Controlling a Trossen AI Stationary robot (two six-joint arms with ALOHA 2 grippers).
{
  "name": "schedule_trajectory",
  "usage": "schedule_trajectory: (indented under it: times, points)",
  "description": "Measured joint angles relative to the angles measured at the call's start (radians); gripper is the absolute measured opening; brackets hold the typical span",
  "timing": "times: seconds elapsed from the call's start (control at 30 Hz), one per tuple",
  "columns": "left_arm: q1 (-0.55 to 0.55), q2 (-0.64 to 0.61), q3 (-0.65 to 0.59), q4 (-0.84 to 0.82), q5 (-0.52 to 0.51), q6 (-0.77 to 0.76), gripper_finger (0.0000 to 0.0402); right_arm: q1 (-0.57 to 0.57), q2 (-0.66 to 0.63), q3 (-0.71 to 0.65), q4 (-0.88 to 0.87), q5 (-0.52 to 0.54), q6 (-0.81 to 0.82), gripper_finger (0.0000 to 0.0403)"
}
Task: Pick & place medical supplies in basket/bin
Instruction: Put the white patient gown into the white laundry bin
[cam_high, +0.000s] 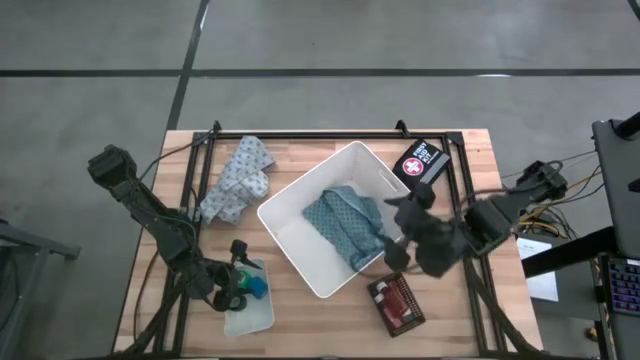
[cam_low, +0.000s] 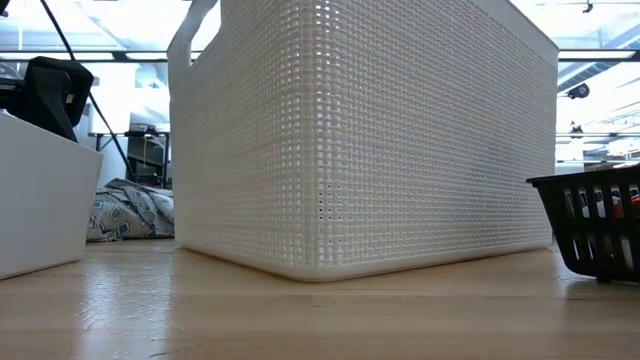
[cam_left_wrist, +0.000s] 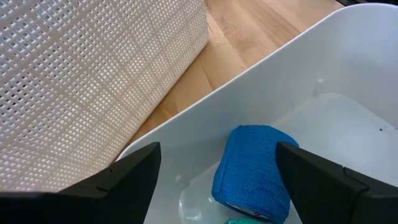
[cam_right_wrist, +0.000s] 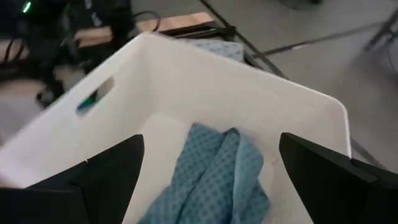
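The white bin (cam_high: 300, 235) stands slantwise mid-table and fills the low view (cam_low: 360, 140). A blue patterned cloth (cam_high: 345, 225) lies on its floor (cam_right_wrist: 217, 174). My right gripper (cam_high: 400, 238) hovers open above the bin's right side with nothing between its fingers (cam_right_wrist: 214, 186). My left gripper (cam_high: 238, 285) is open and low inside a small translucent tray (cam_high: 255, 315) at the near left. Its fingers stand on either side of a blue bandage roll (cam_left_wrist: 252, 174) lying on the tray's floor. Whether a finger touches the roll, I cannot tell.
A second patterned cloth (cam_high: 238, 180) lies on the table at the far left. A dark flat case with a cross (cam_high: 422, 162) sits at the far right. A black slatted basket with red items (cam_high: 397, 303) stands near the bin's right corner.
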Motion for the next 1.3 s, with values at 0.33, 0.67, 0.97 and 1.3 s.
schedule_trajectory:
  times: [0.33,0.67,0.97,1.3]
  points:
    - [0.000,0.000,0.000,-0.001,0.000,0.000,0.0322,0.108,-0.028,-0.234,0.465,-0.116,-0.381,0.0368]
    - [0.000,0.000,0.000,-0.001,0.000,0.000,0.0322,0.107,-0.217,-0.411,0.732,-0.278,-0.584,0.0368]
    - [0.000,0.000,0.000,-0.001,0.000,0.000,0.0322,0.110,-0.512,-0.688,0.947,-0.236,-0.610,0.0368]
    - [0.000,0.000,0.000,-0.001,0.000,0.000,0.0322,0.128,-0.718,-1.021,1.208,-0.247,-0.609,0.0368]
